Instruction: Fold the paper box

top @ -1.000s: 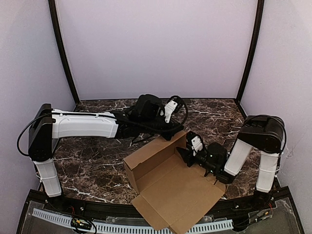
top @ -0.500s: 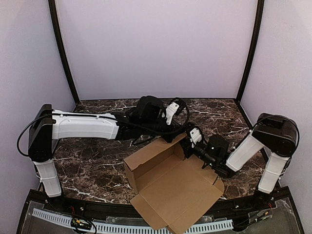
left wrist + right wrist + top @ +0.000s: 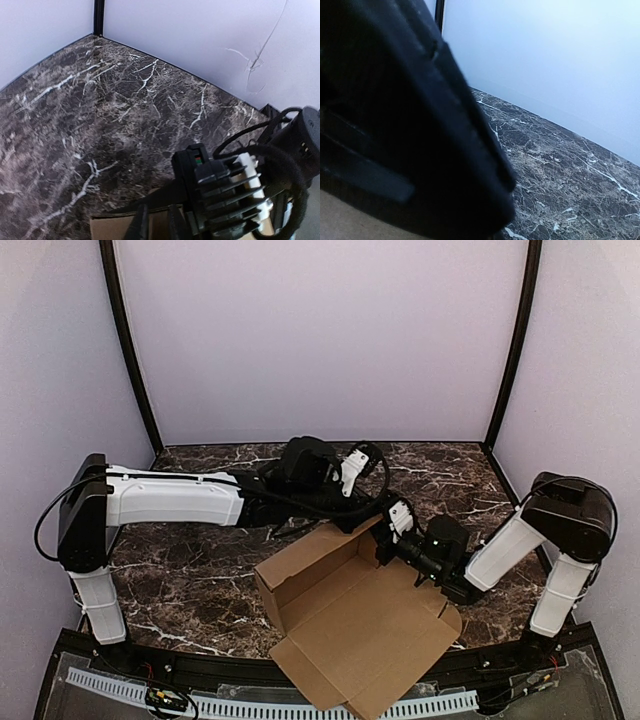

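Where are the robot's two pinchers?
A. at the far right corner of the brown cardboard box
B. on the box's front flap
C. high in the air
A: in the top view the left gripper and right gripper both sit at the plain brown cardboard box's far right corner.

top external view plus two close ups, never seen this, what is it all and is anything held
These are two robot arms bolted to a marble table. The wide picture looks down from above and behind them; each close-up comes from a camera on one wrist. The left arm and right arm meet at the far right corner of a half-folded brown paper box. Both sets of jaws are closed there; whether they pinch cardboard is unclear.
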Tool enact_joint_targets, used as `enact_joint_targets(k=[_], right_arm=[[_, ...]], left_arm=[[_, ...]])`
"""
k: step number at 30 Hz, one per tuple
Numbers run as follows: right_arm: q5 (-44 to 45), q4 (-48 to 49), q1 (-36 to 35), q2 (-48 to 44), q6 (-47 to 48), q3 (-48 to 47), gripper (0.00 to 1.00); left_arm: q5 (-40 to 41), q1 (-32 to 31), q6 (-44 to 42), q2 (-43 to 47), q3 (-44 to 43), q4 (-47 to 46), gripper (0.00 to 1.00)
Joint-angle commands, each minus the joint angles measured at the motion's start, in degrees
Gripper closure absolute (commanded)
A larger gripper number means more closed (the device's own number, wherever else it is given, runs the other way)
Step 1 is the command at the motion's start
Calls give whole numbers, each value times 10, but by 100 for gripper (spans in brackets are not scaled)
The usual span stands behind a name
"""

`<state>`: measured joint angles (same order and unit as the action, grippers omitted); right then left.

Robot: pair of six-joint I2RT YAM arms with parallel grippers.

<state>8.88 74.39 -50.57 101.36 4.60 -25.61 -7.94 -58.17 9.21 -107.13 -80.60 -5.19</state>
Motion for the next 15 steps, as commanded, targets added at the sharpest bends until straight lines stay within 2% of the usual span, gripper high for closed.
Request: enact_joint_targets(k=[1,2,4,8,11,15], right_arm=[[9,4,5,-23,22,-6,100],[7,0,4,-25,25,-6,100],[0,-13,5,-32,30,-6,100],[-15,-43,5,-49,41,-8,100],[-22,-65,5,-60,47,-12,100],[-20,-80,5,-63,44,-15,100]], left_arm=[[56,-5,-15,16,2,148,74],[64,-3,-17,30,-4,156,59],[93,0,-20,55,-10,178,42],[138,2,-31,118,-11,218,29],[161,3,-31,169,0,259,25],[163,3,-7,234,57,279,28]])
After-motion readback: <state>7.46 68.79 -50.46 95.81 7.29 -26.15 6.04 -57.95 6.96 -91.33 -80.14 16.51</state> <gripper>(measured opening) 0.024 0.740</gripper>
